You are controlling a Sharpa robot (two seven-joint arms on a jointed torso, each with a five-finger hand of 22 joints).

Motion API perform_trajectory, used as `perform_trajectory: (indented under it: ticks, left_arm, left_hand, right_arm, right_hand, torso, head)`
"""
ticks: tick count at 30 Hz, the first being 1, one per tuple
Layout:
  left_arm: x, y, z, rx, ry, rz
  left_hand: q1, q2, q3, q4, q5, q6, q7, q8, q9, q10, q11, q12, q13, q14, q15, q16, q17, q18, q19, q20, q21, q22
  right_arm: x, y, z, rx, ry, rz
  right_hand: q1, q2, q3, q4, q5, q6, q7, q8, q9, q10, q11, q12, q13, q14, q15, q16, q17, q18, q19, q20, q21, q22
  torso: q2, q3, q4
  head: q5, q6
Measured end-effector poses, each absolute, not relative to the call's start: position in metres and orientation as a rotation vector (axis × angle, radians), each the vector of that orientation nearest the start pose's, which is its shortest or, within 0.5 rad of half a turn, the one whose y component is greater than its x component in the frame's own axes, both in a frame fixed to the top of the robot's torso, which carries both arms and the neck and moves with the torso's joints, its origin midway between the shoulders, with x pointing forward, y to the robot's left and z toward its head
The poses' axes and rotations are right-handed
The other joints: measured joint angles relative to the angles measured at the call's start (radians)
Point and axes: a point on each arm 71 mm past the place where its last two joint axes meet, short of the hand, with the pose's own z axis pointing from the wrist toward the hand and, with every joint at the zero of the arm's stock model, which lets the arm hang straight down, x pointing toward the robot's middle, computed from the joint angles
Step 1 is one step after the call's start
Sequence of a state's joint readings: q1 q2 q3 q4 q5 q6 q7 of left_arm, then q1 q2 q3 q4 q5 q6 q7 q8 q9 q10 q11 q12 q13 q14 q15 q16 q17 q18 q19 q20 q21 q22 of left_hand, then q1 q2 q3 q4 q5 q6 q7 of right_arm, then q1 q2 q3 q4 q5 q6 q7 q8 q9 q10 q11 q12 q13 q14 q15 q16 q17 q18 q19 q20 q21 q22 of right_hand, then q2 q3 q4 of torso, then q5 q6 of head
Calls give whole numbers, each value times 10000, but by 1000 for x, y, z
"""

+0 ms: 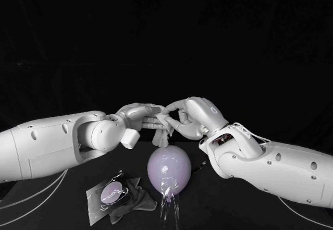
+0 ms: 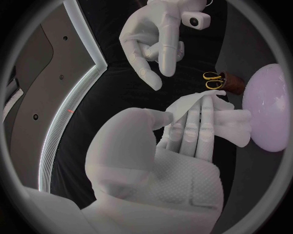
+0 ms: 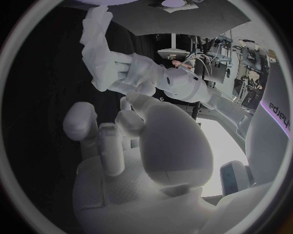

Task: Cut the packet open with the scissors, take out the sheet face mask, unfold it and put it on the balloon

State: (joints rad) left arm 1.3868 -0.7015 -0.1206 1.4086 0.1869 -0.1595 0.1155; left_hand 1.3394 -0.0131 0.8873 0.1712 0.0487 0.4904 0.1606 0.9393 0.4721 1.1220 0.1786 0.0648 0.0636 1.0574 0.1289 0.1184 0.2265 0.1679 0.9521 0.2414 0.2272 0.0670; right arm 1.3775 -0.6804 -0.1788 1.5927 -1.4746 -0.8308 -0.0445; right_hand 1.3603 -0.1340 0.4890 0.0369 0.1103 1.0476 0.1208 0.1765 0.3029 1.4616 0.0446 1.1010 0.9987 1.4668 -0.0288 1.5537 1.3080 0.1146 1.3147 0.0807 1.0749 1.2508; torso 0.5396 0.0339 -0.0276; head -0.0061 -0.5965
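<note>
The packet (image 1: 106, 197) lies cut open, the left hand (image 2: 160, 161) holds the mask (image 2: 235, 125), the right hand (image 2: 153, 35) is loose and empty, and 2 jobs remain: unfold it, cover the balloon (image 1: 169, 170).

- Balloon (image 1: 169, 170) at the table's (image 1: 236, 216) centre.
- Packet (image 1: 113, 194) near its 8 o'clock.
- Left hand (image 1: 140, 118) and right hand (image 1: 190, 119) at its 12 o'clock, sheet mask (image 1: 162, 136) between them.

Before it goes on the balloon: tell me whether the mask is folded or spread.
Folded, not spread: the sheet face mask lies bunched in layers in the left hand.
</note>
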Motion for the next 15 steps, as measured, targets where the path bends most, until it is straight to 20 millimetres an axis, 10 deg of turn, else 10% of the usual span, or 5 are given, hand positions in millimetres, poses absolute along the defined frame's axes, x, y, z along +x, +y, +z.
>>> perform_trajectory:
  ticks: [15]
  left_arm:
    - [521, 157, -139, -12433, 17121, -16156]
  left_hand:
    - [-30, -31, 0, -1, -1, 60, -12, 71, 45, 40, -39, 0, 1, 1, 0, 0, -11, 61, 0, 0, 0, 1]
  right_arm:
    - [476, -103, -116, -2216, 11051, 8213]
  right_hand:
    - [-40, -40, 40, -40, -315, -36, 35, -40, -27, -3, 1, 134, 0, -4, 77, -2, -5, -5, -45, 44, -3, 68]
  torso:
    - [-12, 13, -14]
  head:
    - [22, -71]
